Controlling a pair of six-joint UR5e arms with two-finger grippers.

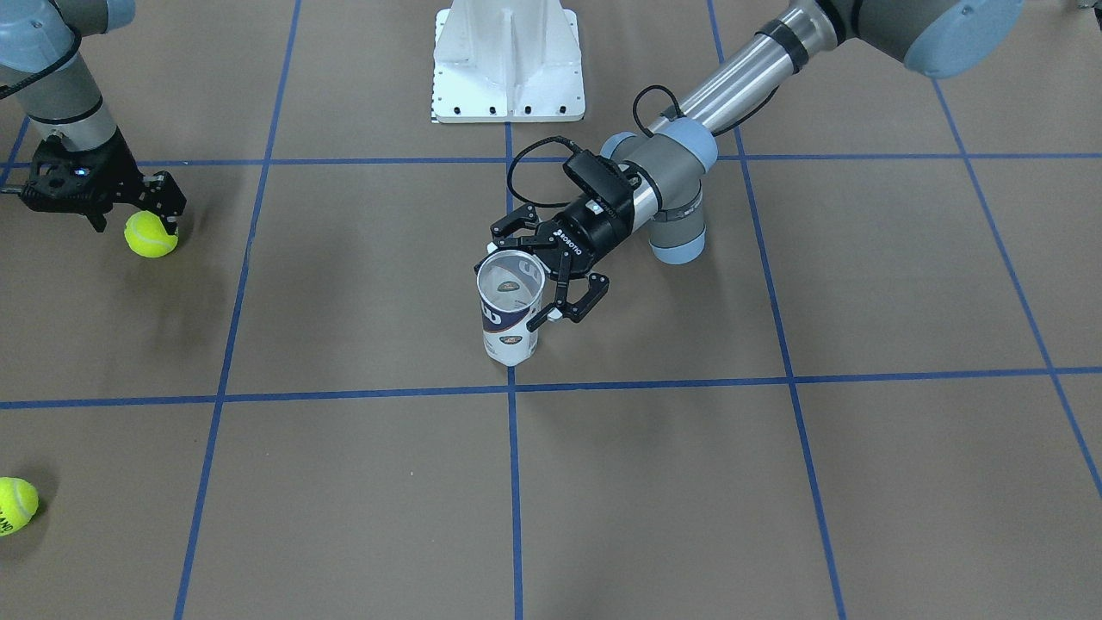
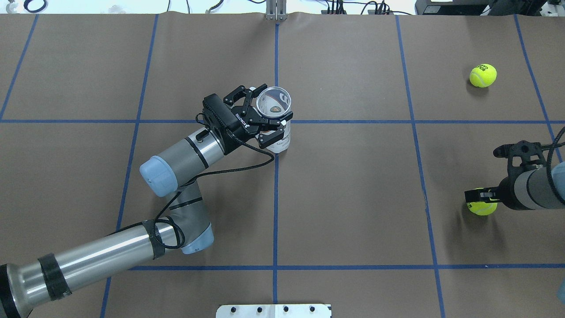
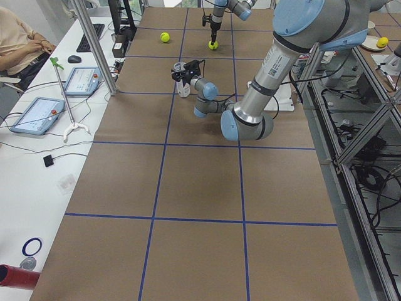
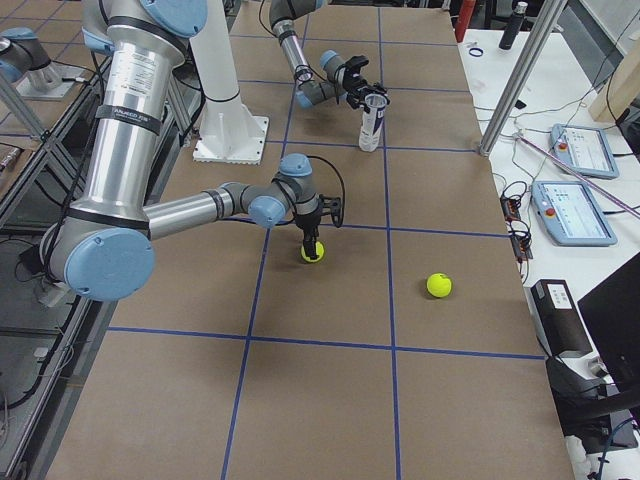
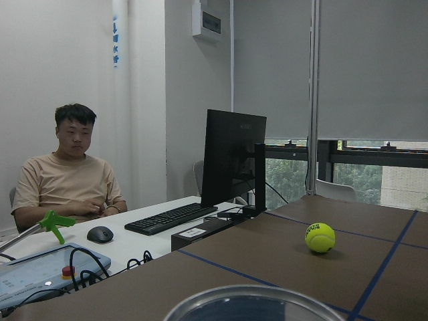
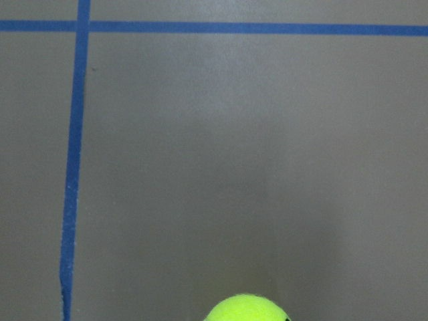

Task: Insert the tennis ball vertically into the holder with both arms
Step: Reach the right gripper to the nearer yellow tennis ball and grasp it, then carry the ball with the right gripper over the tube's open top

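Centrally, left pincer (image 1: 516, 284) open around holder (image 1: 510, 334); right pincer (image 1: 138, 222) (grip unclear) over 1 ball (image 1: 152, 238), 2nd ball (image 1: 15, 505) apart.

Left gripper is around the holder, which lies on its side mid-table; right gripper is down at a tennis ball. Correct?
No. The holder stands upright, open end up, as the exterior right view shows. The rest holds: the left gripper flanks it mid-table, and the right gripper is down at a tennis ball.

Silver-grey tubular arms (image 2: 101, 256) with light-blue joint caps (image 2: 154, 176), black cables (image 2: 234, 169), black fingers (image 2: 270, 138).
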